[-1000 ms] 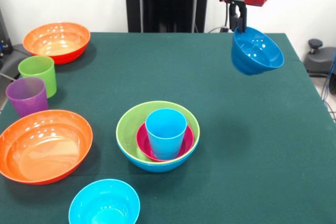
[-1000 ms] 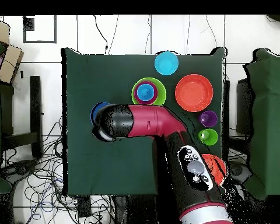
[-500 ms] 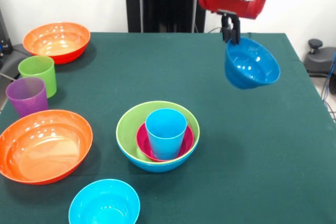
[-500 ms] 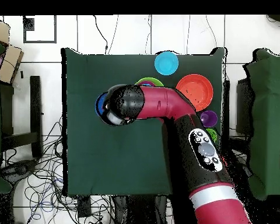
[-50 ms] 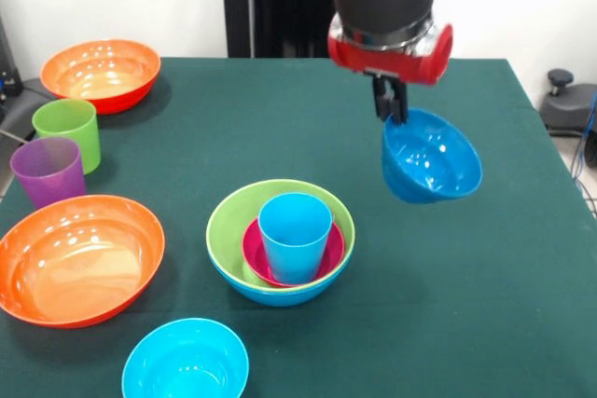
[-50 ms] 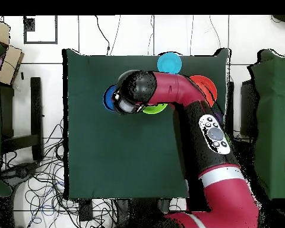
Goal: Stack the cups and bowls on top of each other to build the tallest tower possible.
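at the left of the front view you have two large glossy orange plastic bowls, one at the far corner [image 5: 100, 73] and one nearer [image 5: 77, 258], both sitting empty on the dark green table [image 5: 280, 118]. between them stand a lime green plastic tumbler [image 5: 67, 131] and a purple plastic tumbler [image 5: 48, 171], just beside each other and upright. nearer the camera, a small cyan plastic bowl [image 5: 185, 361] sits alone.

in the middle is the tower [image 5: 280, 240]: a large lime green bowl [image 5: 229, 221] nested in a large blue bowl [image 5: 280, 295], then a small magenta bowl [image 5: 326, 258], then a light blue tumbler [image 5: 295, 235] standing upright on top.

to the right, the gripper [image 5: 391, 111] hangs in the air with its jaws pinching the rim of a small dark blue plastic bowl [image 5: 431, 170], which dangles tilted, clear of the table and off to the tower's right. in the overhead view the arm covers most of the tower, and the dark blue bowl [image 6: 111, 98] shows just beyond the wrist.

you appear to be mid-carry. the next move likely calls for bringing the bowl over the light blue tumbler, levelling it, and lowering gently so it seats without tipping the stack.
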